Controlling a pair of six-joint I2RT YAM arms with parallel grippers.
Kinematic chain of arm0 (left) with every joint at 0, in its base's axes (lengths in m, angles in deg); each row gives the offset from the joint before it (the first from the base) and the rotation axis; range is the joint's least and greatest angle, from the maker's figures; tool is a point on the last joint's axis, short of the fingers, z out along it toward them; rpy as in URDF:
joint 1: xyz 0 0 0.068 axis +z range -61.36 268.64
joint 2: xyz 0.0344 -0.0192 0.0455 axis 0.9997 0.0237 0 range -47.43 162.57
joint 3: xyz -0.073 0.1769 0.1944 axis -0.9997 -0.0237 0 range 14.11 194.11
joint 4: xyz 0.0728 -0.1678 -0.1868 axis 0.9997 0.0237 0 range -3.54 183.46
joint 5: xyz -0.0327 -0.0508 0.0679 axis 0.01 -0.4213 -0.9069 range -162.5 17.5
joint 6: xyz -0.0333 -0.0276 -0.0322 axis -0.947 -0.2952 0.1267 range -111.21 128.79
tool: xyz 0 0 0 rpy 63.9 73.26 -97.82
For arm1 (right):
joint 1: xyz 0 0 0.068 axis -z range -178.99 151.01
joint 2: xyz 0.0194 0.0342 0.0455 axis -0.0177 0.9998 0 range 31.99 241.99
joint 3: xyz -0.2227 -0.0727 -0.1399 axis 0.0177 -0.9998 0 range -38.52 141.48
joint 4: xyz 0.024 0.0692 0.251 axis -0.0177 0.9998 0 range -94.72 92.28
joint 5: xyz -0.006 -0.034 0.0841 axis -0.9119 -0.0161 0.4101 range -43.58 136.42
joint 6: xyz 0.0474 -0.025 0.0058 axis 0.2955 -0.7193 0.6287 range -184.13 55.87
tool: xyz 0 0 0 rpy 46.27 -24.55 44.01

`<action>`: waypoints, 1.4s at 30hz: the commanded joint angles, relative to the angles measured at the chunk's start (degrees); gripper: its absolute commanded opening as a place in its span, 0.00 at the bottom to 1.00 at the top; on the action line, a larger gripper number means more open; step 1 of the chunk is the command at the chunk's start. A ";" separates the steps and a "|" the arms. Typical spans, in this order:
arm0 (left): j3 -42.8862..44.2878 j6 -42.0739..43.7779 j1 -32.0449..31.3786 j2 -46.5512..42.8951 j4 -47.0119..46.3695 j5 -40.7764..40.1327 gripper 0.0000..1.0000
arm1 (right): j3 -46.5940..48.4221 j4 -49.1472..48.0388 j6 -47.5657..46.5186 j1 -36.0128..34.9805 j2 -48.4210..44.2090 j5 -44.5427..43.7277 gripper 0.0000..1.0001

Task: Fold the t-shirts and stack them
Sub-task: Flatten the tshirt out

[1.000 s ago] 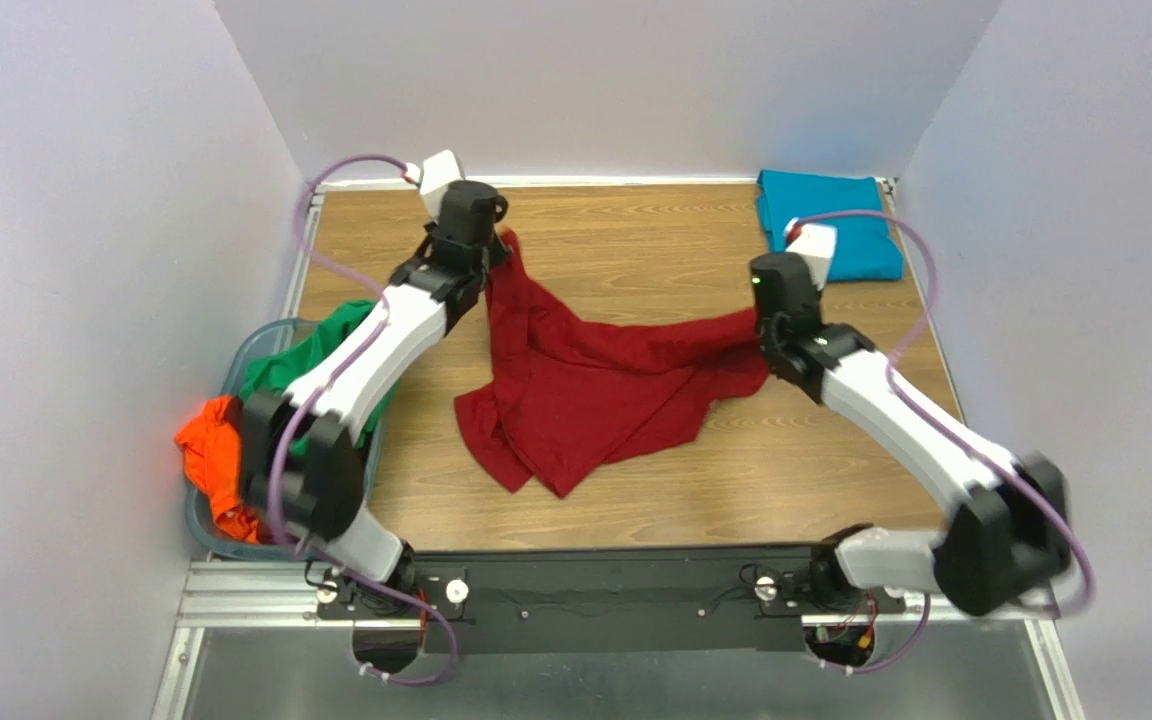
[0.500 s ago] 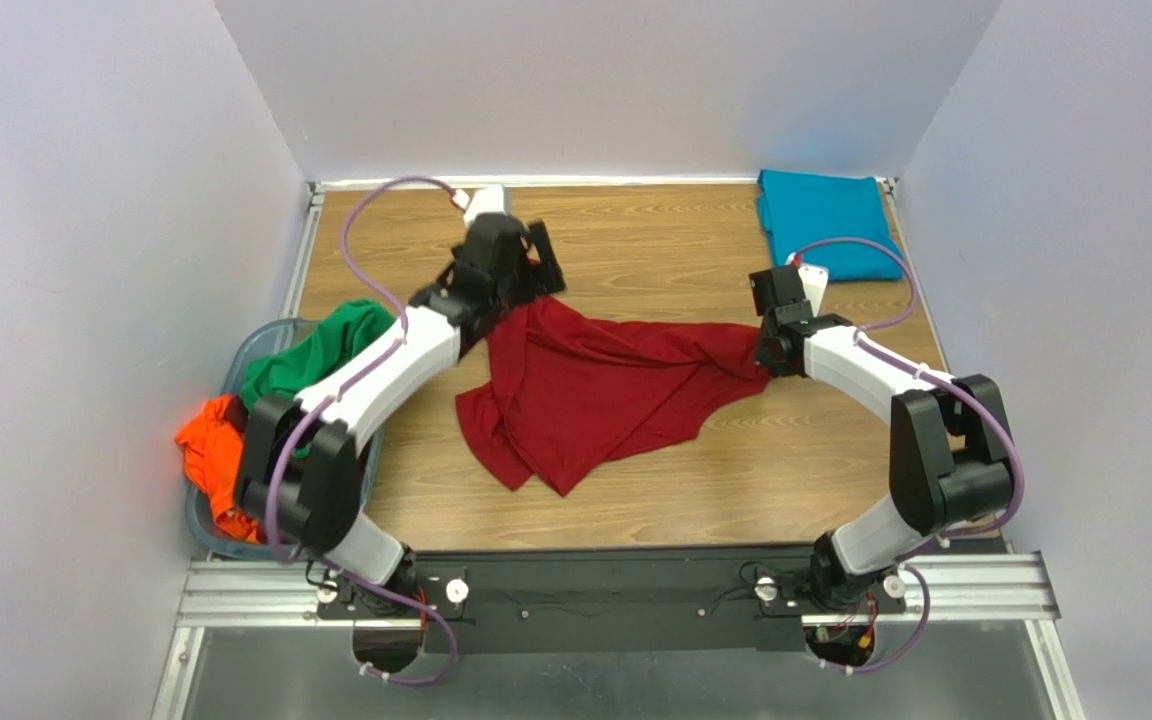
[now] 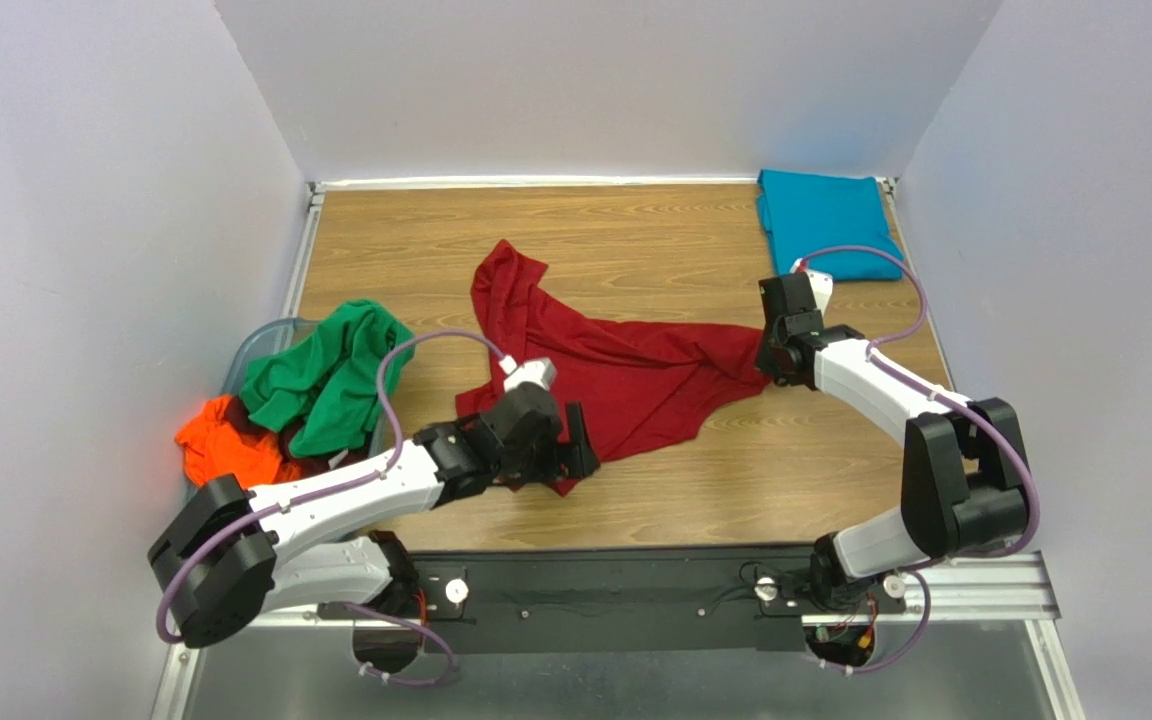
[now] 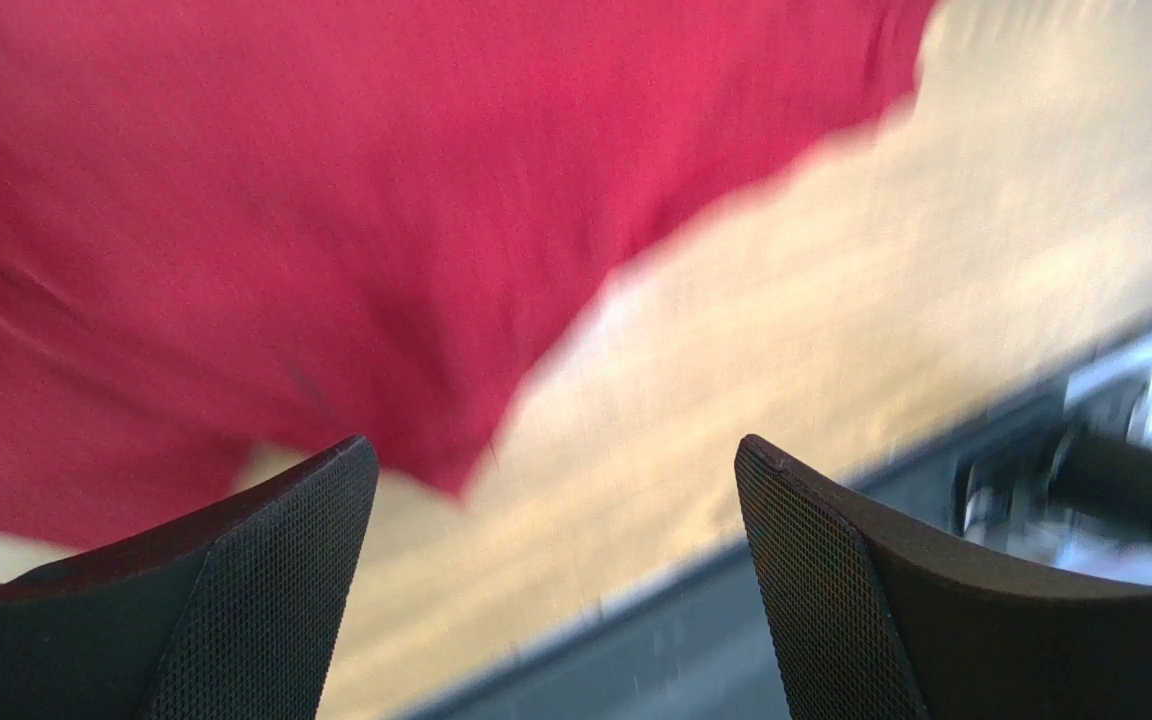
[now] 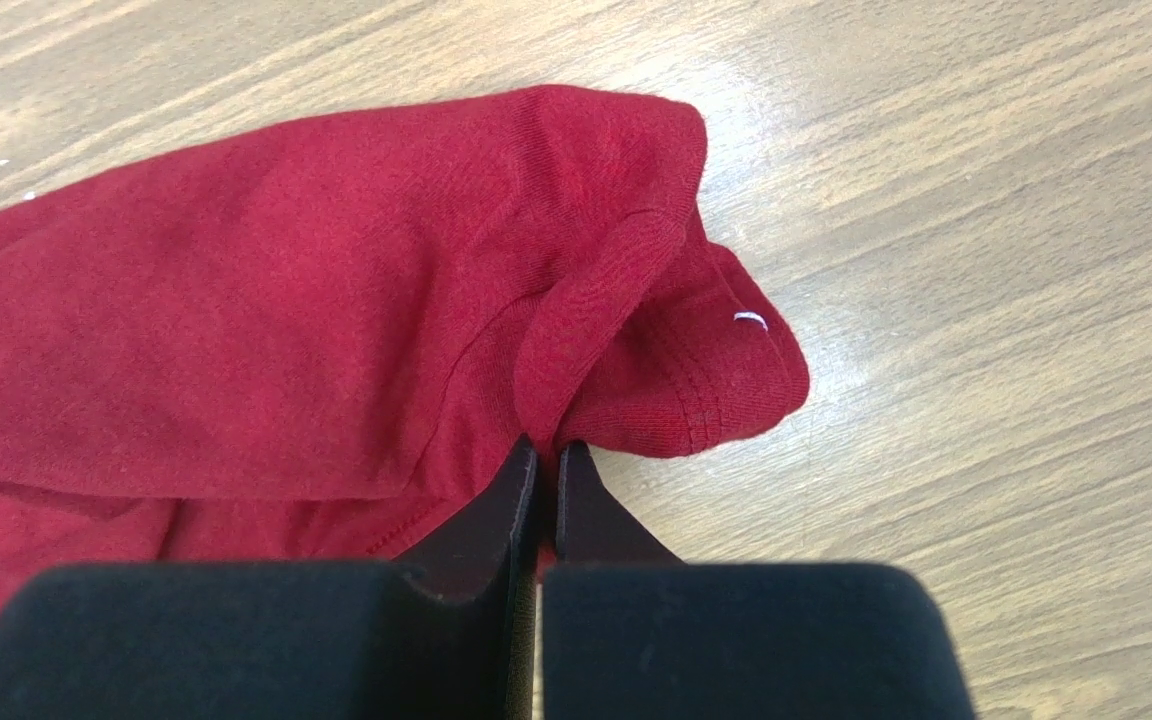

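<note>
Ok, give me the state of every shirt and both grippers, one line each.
dark red t-shirt: unfolded, lying rumpled, one edge pinched
teal t-shirt: folded, flat at far right corner
green t-shirt: crumpled, heaped over the bin
orange t-shirt: crumpled, beside the green one
left gripper: open, empty, above the red shirt's near edge
right gripper: shut on the dark red t-shirt

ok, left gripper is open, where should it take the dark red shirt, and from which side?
Probably the pointed near corner of the dark red shirt: it lies flat on the table, just ahead of the open left gripper. Come in low from the near side and pinch across that edge. The right gripper is shut on the shirt's right end, so this gives an opposing hold.
</note>
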 commanded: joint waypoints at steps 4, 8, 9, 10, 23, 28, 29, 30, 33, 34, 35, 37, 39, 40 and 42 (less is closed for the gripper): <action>-2.75 -9.96 -5.45 -0.90 1.52 0.58 0.92 | -1.53 -1.17 0.83 0.40 -1.47 1.59 0.07; -3.02 -9.96 -6.15 1.38 1.43 1.02 0.87 | -2.06 -1.25 0.92 0.40 -1.47 1.42 0.07; -2.84 -9.96 -6.24 2.34 1.78 1.11 0.86 | -2.06 -1.34 0.92 0.40 -1.56 1.33 0.07; -2.67 -9.96 -6.32 2.88 2.04 0.85 0.85 | -2.15 -1.25 0.83 0.40 -1.56 1.24 0.07; 0.76 -10.58 -6.41 12.81 5.82 -3.73 0.62 | -2.59 -1.34 0.65 0.40 -1.82 1.06 0.07; 1.55 -10.40 -6.41 14.92 6.70 -4.34 0.47 | -2.68 -1.43 0.57 0.40 -1.91 1.06 0.07; 1.81 -10.40 -6.41 15.44 7.31 -5.12 0.34 | -2.76 -1.43 0.57 0.40 -1.82 1.24 0.07; 1.90 -10.49 -6.41 15.62 7.40 -5.31 0.25 | -2.68 -1.43 0.48 0.40 -1.82 1.24 0.07; 1.99 -10.93 -6.41 15.89 7.23 -5.75 0.00 | -2.76 -1.52 0.48 0.40 -1.82 1.59 0.07; 2.17 -11.01 -6.41 15.89 7.23 -6.10 0.00 | -2.76 -1.60 0.48 0.40 -1.82 1.68 0.07; 2.43 -11.01 -6.41 15.71 7.32 -6.88 0.00 | -2.76 -1.60 0.31 0.40 -1.91 1.94 0.07; 3.04 -11.45 -6.41 14.40 7.93 -8.90 0.00 | -2.68 -1.69 0.22 0.40 -1.82 1.94 0.08; 4.10 -11.45 -6.41 12.13 8.63 -10.57 0.00 | -2.67 -1.69 0.13 0.40 -1.74 2.29 0.08; 4.54 -11.11 -6.41 11.15 8.90 -11.71 0.00 | -2.59 -1.78 0.13 0.40 -1.74 2.56 0.08; 5.50 -10.93 -6.41 7.91 9.60 -14.79 0.00 | -2.59 -2.13 -0.05 0.48 -2.17 3.25 0.08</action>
